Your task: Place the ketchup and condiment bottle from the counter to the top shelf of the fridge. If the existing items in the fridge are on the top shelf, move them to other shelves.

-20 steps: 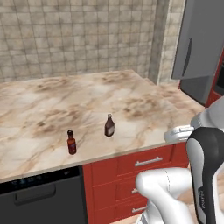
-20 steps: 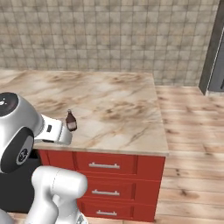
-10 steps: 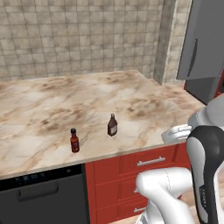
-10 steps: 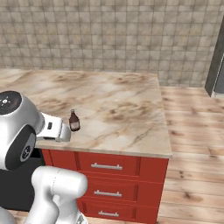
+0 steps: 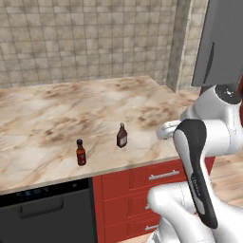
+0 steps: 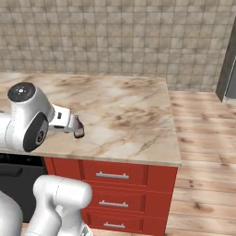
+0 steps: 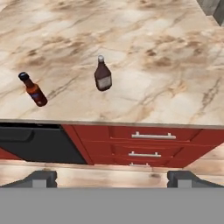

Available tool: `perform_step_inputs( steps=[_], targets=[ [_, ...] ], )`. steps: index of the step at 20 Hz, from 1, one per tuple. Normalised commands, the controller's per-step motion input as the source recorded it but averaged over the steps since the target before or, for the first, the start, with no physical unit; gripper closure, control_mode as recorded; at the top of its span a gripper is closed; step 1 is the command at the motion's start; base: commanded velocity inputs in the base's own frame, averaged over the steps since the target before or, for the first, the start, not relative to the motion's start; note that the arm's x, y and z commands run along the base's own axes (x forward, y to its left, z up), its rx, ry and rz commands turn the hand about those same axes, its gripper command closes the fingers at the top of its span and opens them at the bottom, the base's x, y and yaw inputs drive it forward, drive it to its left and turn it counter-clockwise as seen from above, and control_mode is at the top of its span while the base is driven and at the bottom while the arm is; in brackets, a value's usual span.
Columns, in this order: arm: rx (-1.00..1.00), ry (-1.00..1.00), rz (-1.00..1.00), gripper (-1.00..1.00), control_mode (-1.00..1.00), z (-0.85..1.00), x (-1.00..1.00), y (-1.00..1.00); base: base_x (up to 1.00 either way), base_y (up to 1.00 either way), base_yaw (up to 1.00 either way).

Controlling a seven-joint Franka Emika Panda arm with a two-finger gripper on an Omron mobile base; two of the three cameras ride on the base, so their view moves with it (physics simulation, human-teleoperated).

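Note:
The ketchup (image 5: 122, 136), a maroon bottle with a pale label, stands upright on the marbled counter (image 5: 57, 118) near its front edge. The slimmer red-orange condiment bottle (image 5: 81, 153) with a black cap stands to its left, closer to the edge. In the hand view both the ketchup (image 7: 103, 75) and the condiment bottle (image 7: 33, 90) appear ahead of my gripper (image 7: 113, 178), which is open, empty and back from the counter's front. My arm partly covers the ketchup (image 6: 79, 132) in the right base view. The grey fridge (image 5: 223, 42) rises at the right; its top shelf and existing items are hidden.
Under the counter sit a black appliance (image 5: 47, 209) and red drawers (image 5: 156, 176) with metal handles. A tiled wall (image 5: 85, 42) backs the counter. Wooden floor (image 6: 203, 138) lies between the counter's right end and the fridge (image 6: 228, 69).
The whole picture has shifted a little, so the base has moved. Both bottles stand where they were on the counter. The gripper stays open.

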Motion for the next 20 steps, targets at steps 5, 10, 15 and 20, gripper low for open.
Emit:
perform_step_inputs(
  steps=[5,10,15,20],
  targets=[
    [-0.04,0.0,-0.02,-1.0,-1.0,-0.2,0.8,0.26,0.0,0.0,0.0],
    [0.0,0.0,0.0,-1.0,-1.0,-0.37,0.66,0.19,0.0,0.0,0.0],
    [0.0,0.0,0.0,-1.0,-1.0,-0.38,0.51,0.18,0.0,0.0,0.0],
    [0.0,0.0,0.0,-1.0,-1.0,-0.38,0.43,0.13,0.0,0.0,0.0]
  ],
)
